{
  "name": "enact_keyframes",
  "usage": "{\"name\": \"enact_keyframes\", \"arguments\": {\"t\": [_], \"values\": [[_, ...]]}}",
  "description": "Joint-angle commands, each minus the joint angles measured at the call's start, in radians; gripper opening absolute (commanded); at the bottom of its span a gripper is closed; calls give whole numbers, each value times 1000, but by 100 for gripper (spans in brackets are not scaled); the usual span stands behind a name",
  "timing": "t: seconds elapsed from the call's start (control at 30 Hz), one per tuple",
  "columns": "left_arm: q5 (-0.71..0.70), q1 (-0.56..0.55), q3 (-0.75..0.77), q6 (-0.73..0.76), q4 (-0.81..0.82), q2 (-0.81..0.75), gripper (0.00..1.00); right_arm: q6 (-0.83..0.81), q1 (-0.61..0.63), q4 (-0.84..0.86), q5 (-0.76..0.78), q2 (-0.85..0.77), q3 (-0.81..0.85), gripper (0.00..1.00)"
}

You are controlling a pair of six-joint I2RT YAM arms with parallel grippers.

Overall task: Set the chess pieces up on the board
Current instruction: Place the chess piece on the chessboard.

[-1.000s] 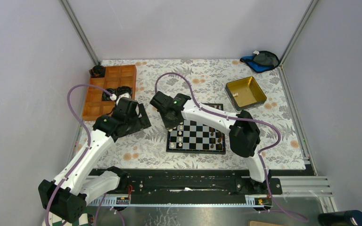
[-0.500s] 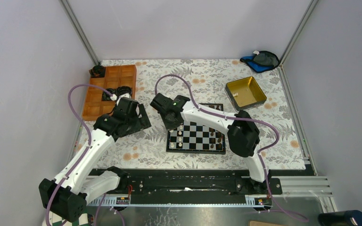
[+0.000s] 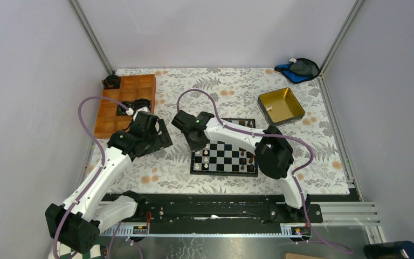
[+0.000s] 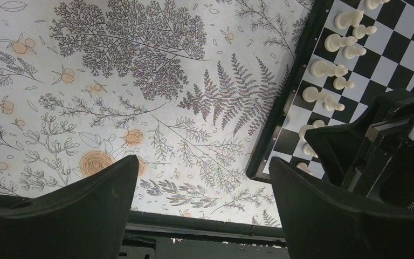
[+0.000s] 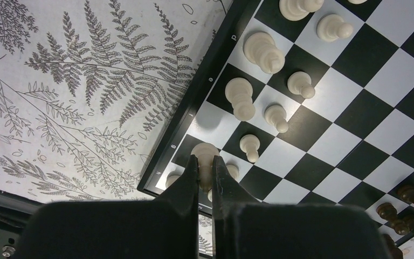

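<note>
The black-framed board [image 3: 225, 158] lies in the middle of the flowered cloth; it also shows in the right wrist view [image 5: 350, 81] and the left wrist view [image 4: 388, 54]. Several cream chess pieces [image 5: 263, 52] stand in two columns along its left edge. My right gripper [image 5: 206, 161] is shut on a cream chess piece [image 5: 205, 155] over a dark square in the board's edge column, near the corner. In the top view it [image 3: 197, 141] hangs over the board's left side. My left gripper [image 4: 202, 178] is open and empty over the cloth, left of the board [image 3: 150, 136].
A wooden compartment tray [image 3: 124, 102] with dark items stands at the back left. A gold tin [image 3: 280, 107] sits at the back right, a blue-and-black cloth [image 3: 299, 68] in the far corner. Dark brown pieces [image 5: 409, 197] stand at the board's right side.
My right arm has shifted slightly left and down over the board's left edge. The left arm has barely moved.
</note>
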Motion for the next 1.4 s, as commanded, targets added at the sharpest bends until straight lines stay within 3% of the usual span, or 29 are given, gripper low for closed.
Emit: {"name": "enact_keyframes", "arguments": {"t": [0.0, 1.37], "values": [[-13, 10, 17, 16, -17, -1, 99, -13, 11, 16, 16, 12, -6, 0], [-10, 16, 1, 15, -8, 10, 99, -28, -14, 60, 53, 64, -9, 0]]}}
